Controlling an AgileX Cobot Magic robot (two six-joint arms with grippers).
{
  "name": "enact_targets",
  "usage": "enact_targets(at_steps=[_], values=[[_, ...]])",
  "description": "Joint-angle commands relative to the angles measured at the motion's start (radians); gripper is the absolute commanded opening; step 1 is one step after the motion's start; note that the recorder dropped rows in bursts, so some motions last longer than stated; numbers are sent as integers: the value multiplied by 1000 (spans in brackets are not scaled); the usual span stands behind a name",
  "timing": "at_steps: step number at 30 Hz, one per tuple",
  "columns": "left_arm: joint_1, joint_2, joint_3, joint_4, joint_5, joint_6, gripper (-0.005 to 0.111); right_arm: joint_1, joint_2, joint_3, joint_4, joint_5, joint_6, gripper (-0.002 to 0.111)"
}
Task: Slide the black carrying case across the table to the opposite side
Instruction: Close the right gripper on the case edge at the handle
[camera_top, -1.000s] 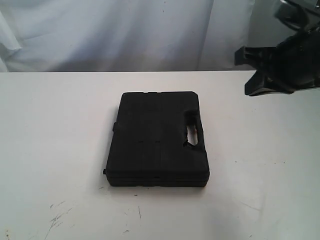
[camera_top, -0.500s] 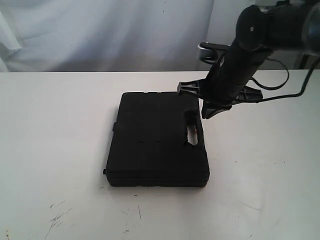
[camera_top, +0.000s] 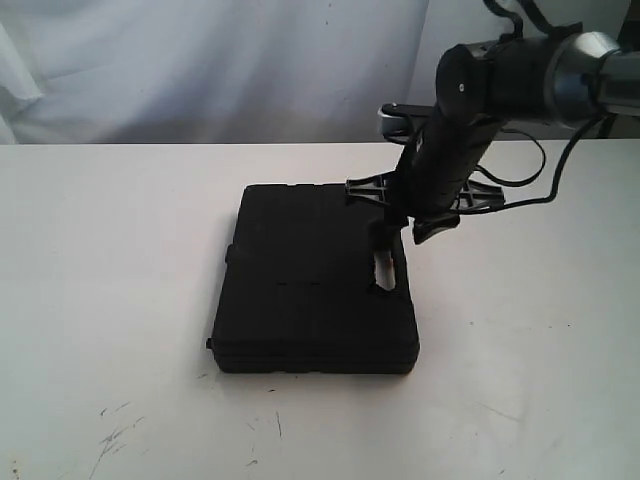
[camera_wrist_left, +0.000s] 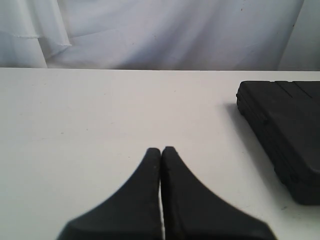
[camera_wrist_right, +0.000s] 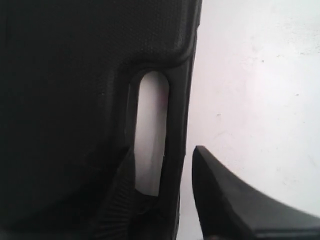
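The black case (camera_top: 305, 290) lies flat near the middle of the white table (camera_top: 110, 250), its handle slot (camera_top: 384, 266) on the right side. My right gripper (camera_top: 398, 232) hangs over the far end of that handle, open. In the right wrist view the right gripper (camera_wrist_right: 162, 152) straddles the handle bar (camera_wrist_right: 177, 125): one finger sits at the slot (camera_wrist_right: 150, 125), the other outside the case edge with a thin gap. My left gripper (camera_wrist_left: 161, 149) is shut and empty, high over bare table, with the case (camera_wrist_left: 285, 127) off to one side. It is out of the exterior view.
A white curtain (camera_top: 200, 60) hangs behind the table's far edge. Dark scratch marks (camera_top: 115, 435) show at the front left. A cable (camera_top: 530, 180) trails from the right arm above the table's right part.
The right arm swung in from the upper right and came down over the handle side of the case. The case has stayed in place.
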Motion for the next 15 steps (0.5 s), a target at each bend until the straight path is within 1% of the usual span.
enact_targets(at_steps=[1,15], values=[[1,-5,5,1,-4,-1,0,2,45,-8,-20,-18,0,36],[1,-5,5,1,-4,-3,0,2,110,-8,-41,-58,7,36]])
